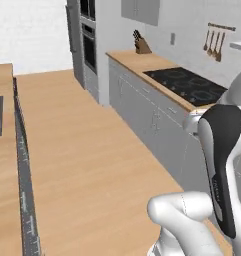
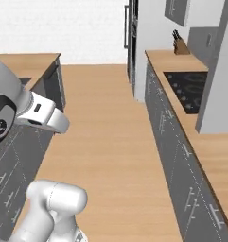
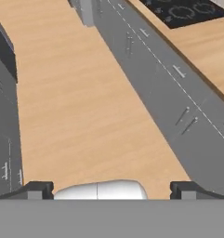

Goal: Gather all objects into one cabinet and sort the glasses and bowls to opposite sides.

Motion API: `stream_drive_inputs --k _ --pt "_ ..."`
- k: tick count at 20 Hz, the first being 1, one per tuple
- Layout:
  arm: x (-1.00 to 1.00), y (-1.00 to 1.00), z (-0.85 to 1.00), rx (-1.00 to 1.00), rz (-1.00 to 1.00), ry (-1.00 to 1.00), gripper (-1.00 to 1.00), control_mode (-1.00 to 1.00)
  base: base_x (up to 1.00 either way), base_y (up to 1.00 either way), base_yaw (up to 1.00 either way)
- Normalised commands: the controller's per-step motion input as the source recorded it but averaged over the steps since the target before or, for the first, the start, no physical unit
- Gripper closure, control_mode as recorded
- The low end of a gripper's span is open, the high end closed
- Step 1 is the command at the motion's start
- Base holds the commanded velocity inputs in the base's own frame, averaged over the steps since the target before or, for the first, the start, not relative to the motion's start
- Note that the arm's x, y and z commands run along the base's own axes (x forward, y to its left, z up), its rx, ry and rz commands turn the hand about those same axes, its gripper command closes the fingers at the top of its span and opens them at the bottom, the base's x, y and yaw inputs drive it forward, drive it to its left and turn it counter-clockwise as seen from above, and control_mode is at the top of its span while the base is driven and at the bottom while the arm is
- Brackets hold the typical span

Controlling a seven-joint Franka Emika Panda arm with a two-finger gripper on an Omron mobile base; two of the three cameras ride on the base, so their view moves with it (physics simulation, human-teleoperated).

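Gripper (image 3: 111,189) hangs over the wooden floor (image 3: 76,102), fingers (image 3: 36,189) spread wide, holding nothing. Grey base cabinets (image 3: 169,93) run alongside, doors shut. A knife block (image 1: 141,44) stands beyond the cooktop (image 1: 189,84).

A broad strip of bare wooden floor (image 3: 81,107) is seen running between two runs of grey base cabinets (image 3: 178,102), and passage along it is unobstructed. The claw (image 3: 111,189) is held wide open above this floor, with nothing between its fingertips. On the right-hand surface (image 2: 214,151) the near edge is left bare; farther along, a black cooktop (image 1: 189,85) is set flush (no obstacle to a low pass), and a knife block (image 1: 141,44) stands at the far corner. A tall grey slab door (image 2: 219,80) juts over that surface and narrows the room above it.
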Motion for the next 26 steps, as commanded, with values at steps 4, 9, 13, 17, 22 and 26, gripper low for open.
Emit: stream_drive_inputs --k 4,9,13,17,22,26 --pt "0.00 0.00 0.00 0.00 0.00 0.00 -1.00 1.00 0.04 0.04 0.49" --pt "0.00 0.00 0.00 0.00 0.00 0.00 -1.00 1.00 0.71 -0.11 0.16" --pt "0.00 0.00 0.00 0.00 0.00 0.00 -1.00 1.00 1.00 -0.49 0.06" --pt "0.00 0.00 0.00 0.00 0.00 0.00 -1.00 1.00 0.67 -0.59 -0.52" --pt "0.00 0.00 0.00 0.00 0.00 0.00 -1.00 1.00 0.29 -0.28 -0.74" --pt "0.00 0.00 0.00 0.00 0.00 0.00 -1.00 1.00 0.22 -0.03 -0.78"
